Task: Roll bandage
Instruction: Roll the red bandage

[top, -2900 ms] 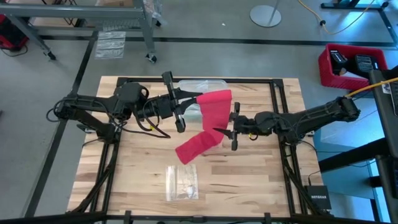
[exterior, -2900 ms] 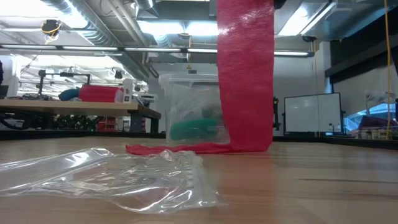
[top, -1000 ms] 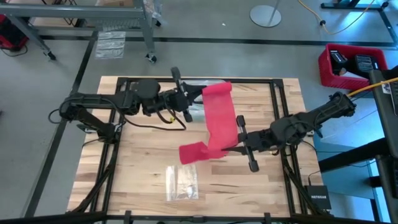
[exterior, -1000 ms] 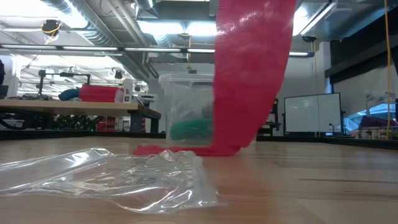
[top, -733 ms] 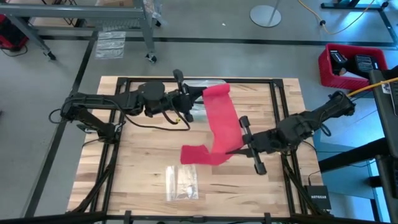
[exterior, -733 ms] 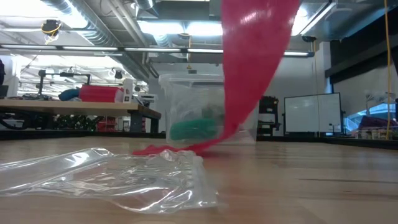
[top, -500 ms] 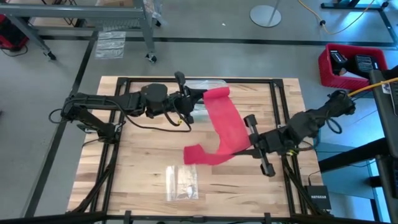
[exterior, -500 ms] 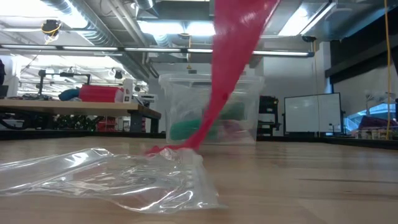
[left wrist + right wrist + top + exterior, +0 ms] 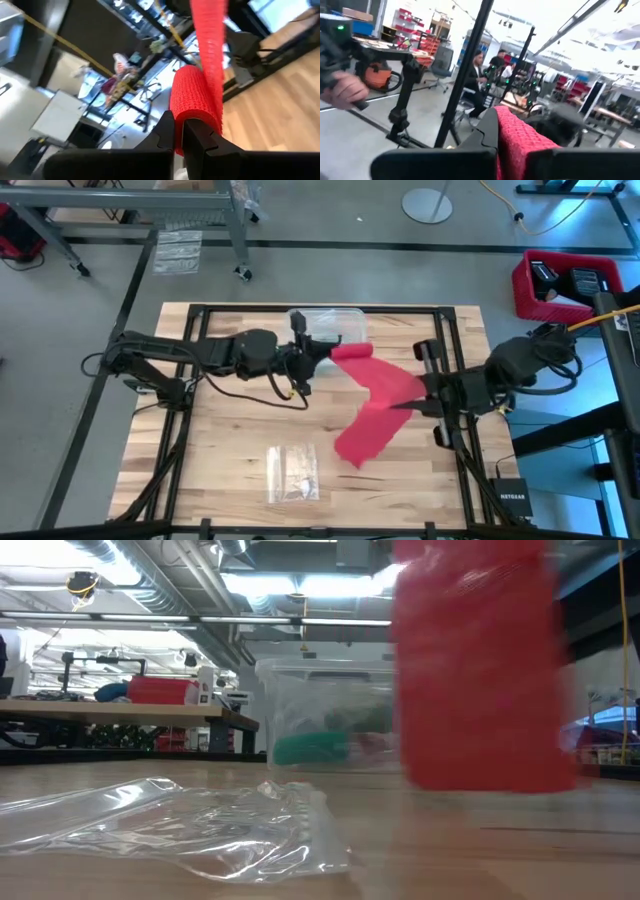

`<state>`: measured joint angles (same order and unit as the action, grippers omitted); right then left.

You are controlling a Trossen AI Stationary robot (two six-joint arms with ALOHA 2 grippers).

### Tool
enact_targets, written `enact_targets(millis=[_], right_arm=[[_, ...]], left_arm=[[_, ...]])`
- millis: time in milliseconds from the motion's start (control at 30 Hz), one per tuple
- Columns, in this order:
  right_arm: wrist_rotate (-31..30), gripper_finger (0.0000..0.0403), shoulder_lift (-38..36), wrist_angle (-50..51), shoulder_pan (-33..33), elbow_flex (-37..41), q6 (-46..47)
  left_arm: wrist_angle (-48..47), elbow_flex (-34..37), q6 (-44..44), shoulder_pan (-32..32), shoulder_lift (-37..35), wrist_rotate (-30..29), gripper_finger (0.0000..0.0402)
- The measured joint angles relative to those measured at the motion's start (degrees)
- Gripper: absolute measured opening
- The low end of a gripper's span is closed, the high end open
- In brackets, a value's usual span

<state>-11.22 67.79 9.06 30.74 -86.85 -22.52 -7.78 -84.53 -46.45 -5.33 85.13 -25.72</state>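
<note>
red woven bandage (image 9: 372,412) lifted off table, both end effectors clamped on it

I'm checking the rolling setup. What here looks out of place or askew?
The bandage is hardly rolled: a small roll sits in the left gripper, the right gripper pinches the strip midway, and the free end hangs loose above the table.

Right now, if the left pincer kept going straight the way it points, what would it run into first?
Probably the right pincer. In the high view the left pincer, shut on the rolled end of the red bandage, points across the table toward the right arm. Their heights are unclear, so it might pass by.
</note>
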Motion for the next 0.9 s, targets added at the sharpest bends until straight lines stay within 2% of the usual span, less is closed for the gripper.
enact_targets(millis=[333, 533, 767, 900], right_arm=[[-7.01, 0.0003, 0.17, 0.1, 0.0, -0.21, -3.26], [-14.08, 0.0003, 0.02, -0.65, 0.0, -0.21, -6.32], [-23.83, 0.0003, -1.26, -5.66, -0.07, -0.21, -11.33], [-28.4, 0.0003, -2.67, -6.19, -0.23, -0.21, -12.25]], left_arm=[[-0.65, 0.0, 0.67, -2.26, 5.35, 1.67, 0.0005], [-2.17, 0.0, 4.07, -4.03, 7.53, 6.73, 0.0005], [-1.78, 0.0, 4.03, -6.79, 8.04, 6.34, 0.0004], [-1.97, 0.0, 4.06, -7.19, 8.04, 1.49, 0.0003]])
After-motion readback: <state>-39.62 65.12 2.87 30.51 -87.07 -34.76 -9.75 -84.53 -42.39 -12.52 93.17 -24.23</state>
